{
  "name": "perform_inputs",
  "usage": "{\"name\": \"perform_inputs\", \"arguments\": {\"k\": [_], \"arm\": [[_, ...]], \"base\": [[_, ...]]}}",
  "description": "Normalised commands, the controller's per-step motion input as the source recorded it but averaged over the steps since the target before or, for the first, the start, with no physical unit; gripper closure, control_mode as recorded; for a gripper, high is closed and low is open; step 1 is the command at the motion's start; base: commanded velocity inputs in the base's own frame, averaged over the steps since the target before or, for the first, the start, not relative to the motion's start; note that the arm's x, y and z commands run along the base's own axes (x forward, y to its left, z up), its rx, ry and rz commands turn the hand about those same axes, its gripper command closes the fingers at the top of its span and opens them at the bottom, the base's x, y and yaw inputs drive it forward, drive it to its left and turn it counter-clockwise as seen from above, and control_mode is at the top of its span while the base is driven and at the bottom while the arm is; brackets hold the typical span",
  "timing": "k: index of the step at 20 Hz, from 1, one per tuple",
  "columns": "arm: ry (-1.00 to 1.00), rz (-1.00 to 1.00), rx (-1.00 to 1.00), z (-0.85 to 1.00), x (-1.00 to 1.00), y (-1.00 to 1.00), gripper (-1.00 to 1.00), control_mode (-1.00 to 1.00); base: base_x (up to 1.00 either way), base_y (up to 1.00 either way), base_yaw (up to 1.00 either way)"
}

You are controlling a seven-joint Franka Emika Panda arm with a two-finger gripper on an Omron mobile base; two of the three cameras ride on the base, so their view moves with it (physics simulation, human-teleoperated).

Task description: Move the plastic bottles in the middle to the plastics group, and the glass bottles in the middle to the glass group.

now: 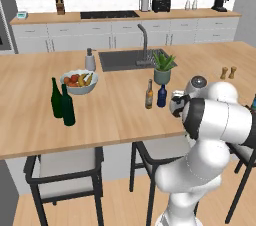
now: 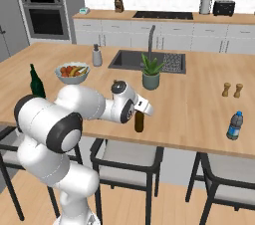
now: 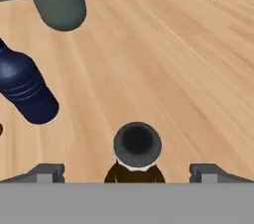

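While the gripper [image 3: 127, 172] hangs above the wooden island counter [image 1: 125, 115], its two fingertips [image 3: 47, 172] stand as wide apart as they go, with nothing held between them. Directly beneath, centred in the gap, is the dark round mouth of a brown glass bottle [image 3: 137, 149], seen from above in the hand view. From the right base view the same bottle [image 2: 140, 122] stands upright near the counter's front edge, partly behind the robot's hand.

A squat dark blue plastic bottle [image 3: 25, 91] stands just beside it, with a second brown bottle [image 1: 149, 94] next to that one in the left base view. A potted plant [image 1: 163, 68] sits behind them, near the sink [image 1: 131, 59].

Two tall green wine bottles [image 1: 62, 102], the glass group, stand close together at the counter's left end, by a fruit bowl [image 1: 79, 82]. A small blue water bottle [image 2: 234, 126], the plastics group, stands far off on the right.

To do this step well, the hand should probably drop straight down, keeping the neck centred, close below the lip, and lift vertically so the blue bottle is not knocked.
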Motion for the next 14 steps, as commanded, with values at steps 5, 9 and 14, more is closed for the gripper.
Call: {"name": "perform_inputs", "arguments": {"k": [5,9,14], "arm": [[0.00,0.05,0.00,-0.14,0.16,-0.04,-1.00,-1.00],[0.00,0.05,0.00,-0.17,0.09,-0.07,1.00,-1.00],[-0.08,0.09,0.00,-0.13,0.01,-0.09,1.00,-1.00]], "base": [[0.00,0.00,0.00],[0.00,0.00,0.00],[0.00,0.00,0.00]]}}
